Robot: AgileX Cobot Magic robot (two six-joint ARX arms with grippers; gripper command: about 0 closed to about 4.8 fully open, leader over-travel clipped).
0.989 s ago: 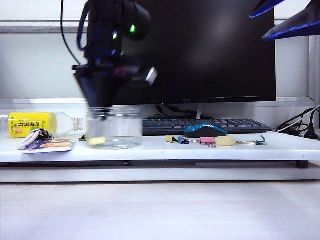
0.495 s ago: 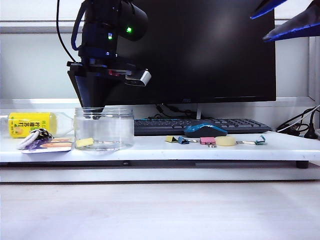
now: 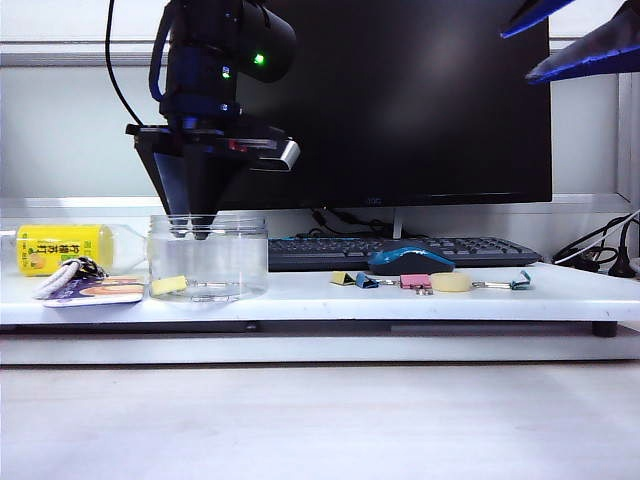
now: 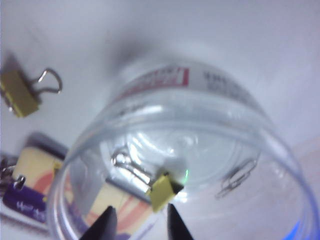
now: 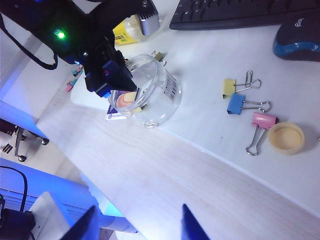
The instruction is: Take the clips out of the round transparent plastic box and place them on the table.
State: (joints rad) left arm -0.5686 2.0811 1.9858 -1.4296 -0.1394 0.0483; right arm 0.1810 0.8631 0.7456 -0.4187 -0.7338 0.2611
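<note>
Left gripper (image 4: pixel 137 224), fingers parted, empty, over round clear plastic jar (image 3: pixel 208 257) on white desk (image 3: pixel 330 295); should straddle pale-yellow clip (image 4: pixel 162 190) w/o nudging wall. Right gripper (image 5: pixel 137 222) part open, high at right.

Clear glossy plastic box (image 4: pixel 210 125) — clip (image 4: pixel 162 191) seemingly matt yellow, shiny wire handles — smooth white table (image 3: pixel 560 290).
</note>
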